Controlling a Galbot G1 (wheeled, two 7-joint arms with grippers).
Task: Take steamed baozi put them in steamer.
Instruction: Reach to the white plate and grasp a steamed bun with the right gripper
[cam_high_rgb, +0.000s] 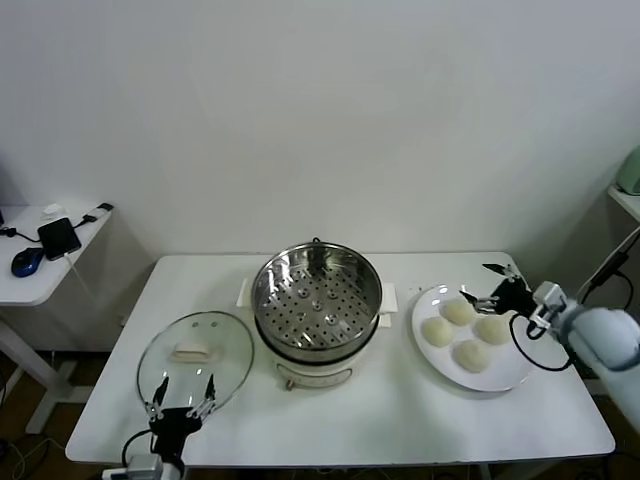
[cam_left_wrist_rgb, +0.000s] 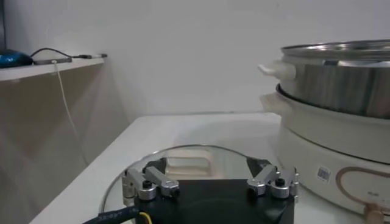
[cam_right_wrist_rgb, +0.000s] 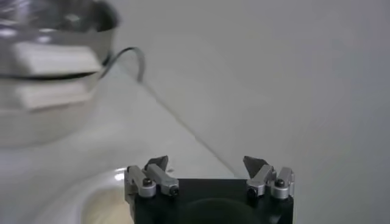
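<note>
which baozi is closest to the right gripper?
The steamed baozi at the plate's far edge, just left of the open right gripper; the other three lie nearer the robot.

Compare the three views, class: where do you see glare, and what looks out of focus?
Head view: evenly lit; bright glints on the steamer wall, faint sheen on the glass lid. Left wrist view: the steamer side is fairly sharp, the left gripper sharp at the frame edge. Right wrist view: the steamer is badly blurred, the plate rim washed out behind the right gripper.

White table bears steamer, glass lid, plate.
</note>
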